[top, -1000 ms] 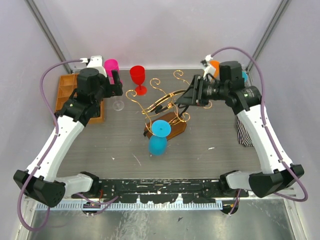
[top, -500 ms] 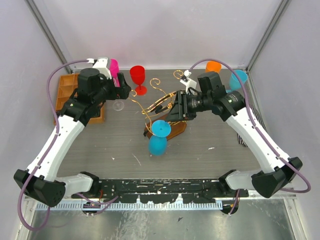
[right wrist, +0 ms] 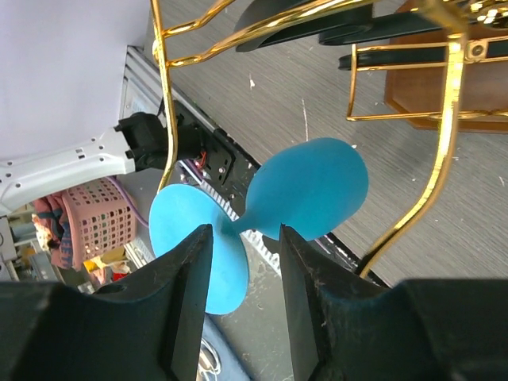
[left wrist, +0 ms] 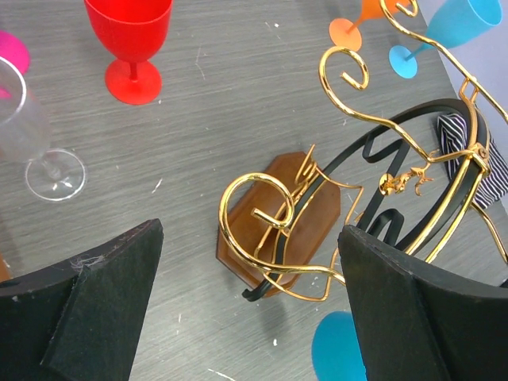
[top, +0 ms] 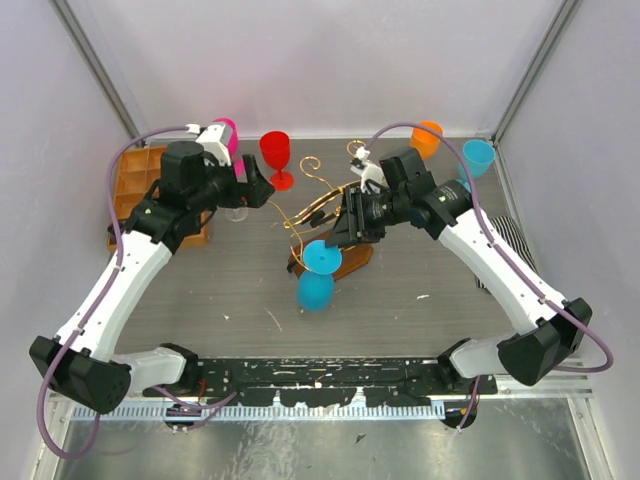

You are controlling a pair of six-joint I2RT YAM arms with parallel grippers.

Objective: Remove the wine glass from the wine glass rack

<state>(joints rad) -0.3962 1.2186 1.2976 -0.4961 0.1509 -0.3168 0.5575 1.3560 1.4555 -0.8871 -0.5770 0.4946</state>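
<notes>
While the blue glass (top: 316,288) is hanging upside down from the rack (top: 352,262), the right hand (right wrist: 244,238) is sitting spread, its fingers either side of the stem. The left hand (left wrist: 250,234) is hovering wide open near the rack.

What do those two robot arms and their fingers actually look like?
The left arm and right arm have smooth white shells on their long links, with chunky black joints and black bases. A thin purple cable loops alongside each arm. The fingers are broad, flat, matte black wedges, slightly scuffed at the edges.
</notes>
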